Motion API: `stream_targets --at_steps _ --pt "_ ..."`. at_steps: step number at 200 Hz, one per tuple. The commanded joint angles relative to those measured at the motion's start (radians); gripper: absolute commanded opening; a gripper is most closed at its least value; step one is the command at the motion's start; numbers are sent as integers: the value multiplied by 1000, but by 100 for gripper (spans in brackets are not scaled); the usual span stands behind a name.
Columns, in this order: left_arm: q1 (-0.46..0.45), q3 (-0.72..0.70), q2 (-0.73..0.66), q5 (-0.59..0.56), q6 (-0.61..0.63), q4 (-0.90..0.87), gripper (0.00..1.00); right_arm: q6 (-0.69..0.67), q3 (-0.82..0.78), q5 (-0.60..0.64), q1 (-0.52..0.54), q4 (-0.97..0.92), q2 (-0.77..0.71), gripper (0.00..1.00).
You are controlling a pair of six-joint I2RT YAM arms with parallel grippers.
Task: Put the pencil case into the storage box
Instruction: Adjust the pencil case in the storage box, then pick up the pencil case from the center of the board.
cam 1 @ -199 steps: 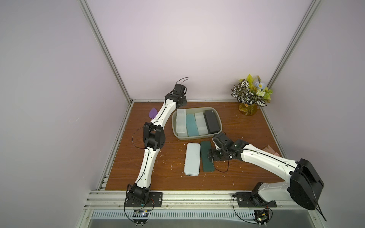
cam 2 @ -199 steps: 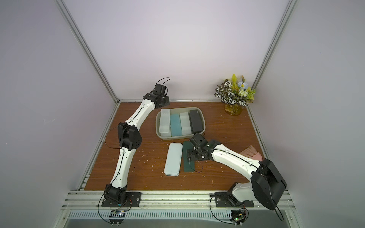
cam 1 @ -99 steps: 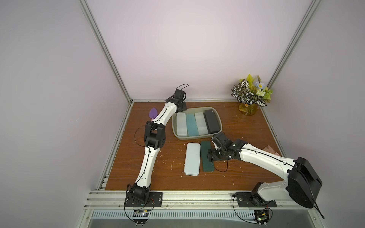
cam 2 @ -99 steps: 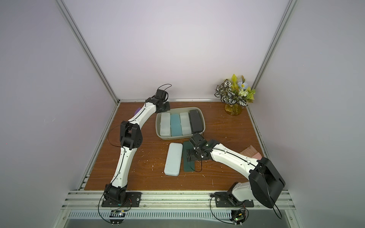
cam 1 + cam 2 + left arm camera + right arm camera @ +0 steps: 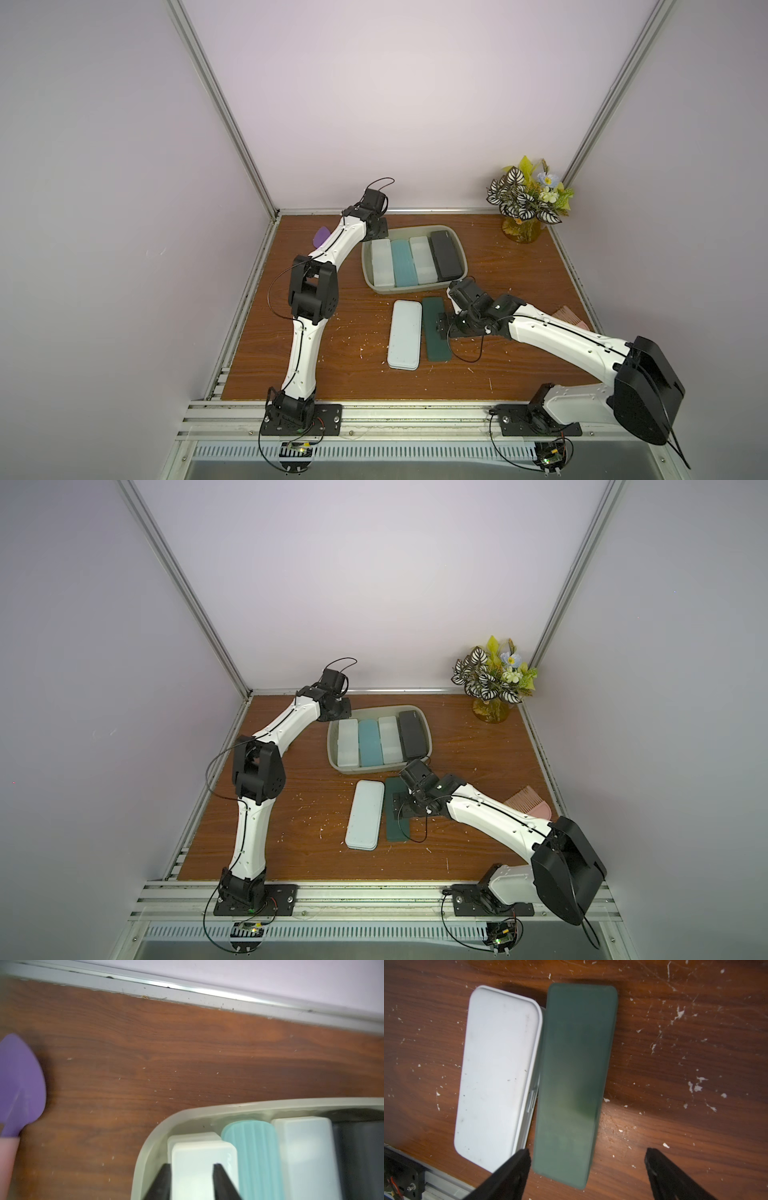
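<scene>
**Box** (image 5: 409, 289): stands on the bench (image 5: 357, 386) toward the back wall and shows in both top views (image 5: 331, 750). It holds four cases laid side by side, filling its width. From its left wall these are a white case (image 5: 382, 264), a teal case (image 5: 404, 264), a second white case (image 5: 422, 259) and a black case (image 5: 445, 255).

**Outside the box:** two cases lie flat on the bench just in front of its near rim, parallel to those inside. The pale case (image 5: 404, 334) is on the left and the green case (image 5: 434, 336) is just beside it on the right. Whether their long edges touch cannot be confirmed.

**Right end effector** (image 5: 586, 1150): spread wide over the green case (image 5: 571, 1080). One finger is over the seam between the two cases. The other is over bare bench on the side away from the pale case (image 5: 498, 1076). The case is not pinched, and contact cannot be told.

**Left end effector** (image 5: 191, 1165): at the box's far left corner, above the end of the white case (image 5: 207, 1153). The fingers stand moderately apart, and nothing is pinched between them.

**Other items:**
- A spatula (image 5: 18, 1088) lies on the bench left of the box.
- A plant (image 5: 525, 208) stands well right of the box, against the back wall.
- A comb (image 5: 530, 806) lies right of the box and nearer the front, partly behind the right arm.
- White flecks are scattered over the bench.
</scene>
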Motion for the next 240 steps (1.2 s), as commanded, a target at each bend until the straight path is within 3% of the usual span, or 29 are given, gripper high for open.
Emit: stream_targets --at_steps 1,35,83,121,176,240 --pt "-30 -61 -187 -65 12 -4 53 23 -25 -2 2 3 -5 95" --pt "-36 -297 -448 -94 -1 14 62 31 -37 0 3 30 55 97" --pt "-23 -651 -780 -130 -33 20 64 35 -4 -9 19 56 118 99" --pt "-10 -832 -971 -138 -51 18 67 50 20 0 60 55 152 99" --pt "16 -975 -1123 -120 -72 14 69 71 71 22 107 36 207 99" --pt "24 -1009 -1161 -106 -74 13 70 101 106 96 128 -33 286 99"
